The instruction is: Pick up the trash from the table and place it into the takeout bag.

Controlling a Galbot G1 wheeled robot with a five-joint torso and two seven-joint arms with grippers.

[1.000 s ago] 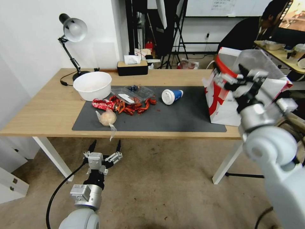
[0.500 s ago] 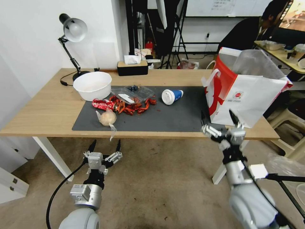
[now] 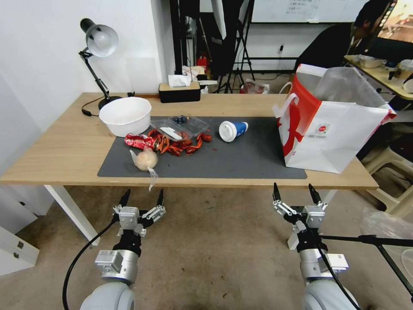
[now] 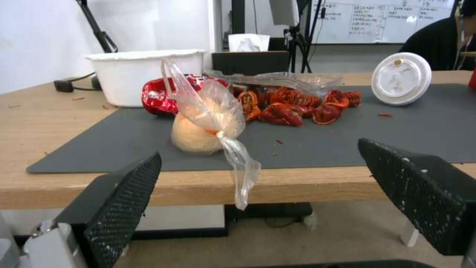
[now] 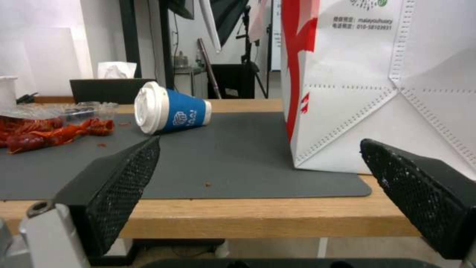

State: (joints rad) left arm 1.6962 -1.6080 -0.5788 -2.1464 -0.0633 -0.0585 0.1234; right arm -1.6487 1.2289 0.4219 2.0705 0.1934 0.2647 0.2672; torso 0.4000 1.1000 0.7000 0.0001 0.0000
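Nearest the robot, both arms wait just before the worktop (image 3: pixel 51 159), their tips slightly above its height. The left pincer (image 3: pixel 142 198) is released, its two black fingers (image 4: pixel 124 197) spread wide and holding nothing; the right pincer (image 3: pixel 296 196) is likewise spread and empty.

Straight ahead of the left pincer and a little below it lies the knotted clear bag (image 3: pixel 145 160) with its beige lump, at the front edge of the dark grey mat (image 3: pixel 241 163). Its knotted tail (image 4: pixel 241 175) droops over the worktop's edge toward that pincer. This is the piece of trash closest to any arm, and the left arm is plainly the nearer one, so I judge a forward and slightly downward reach from the left would meet it first.

Beyond it sit the red wrapper (image 3: pixel 135 140) and the red scraps (image 3: pixel 178 146), touching a clear lidded container (image 3: pixel 183 125), with the white bowl (image 3: pixel 125 115) just behind on the left.

Ahead of the right pincer and to its left, the blue paper cup (image 3: pixel 232 130) lies on its side at mid-mat, its lid end turned toward the robot's left and slightly forward. The takeout bag (image 3: pixel 331 133) stands upright on the mat's right end, just ahead of the right pincer, mouth open upward. A black tissue box (image 3: pixel 179 91) stands at the far edge.
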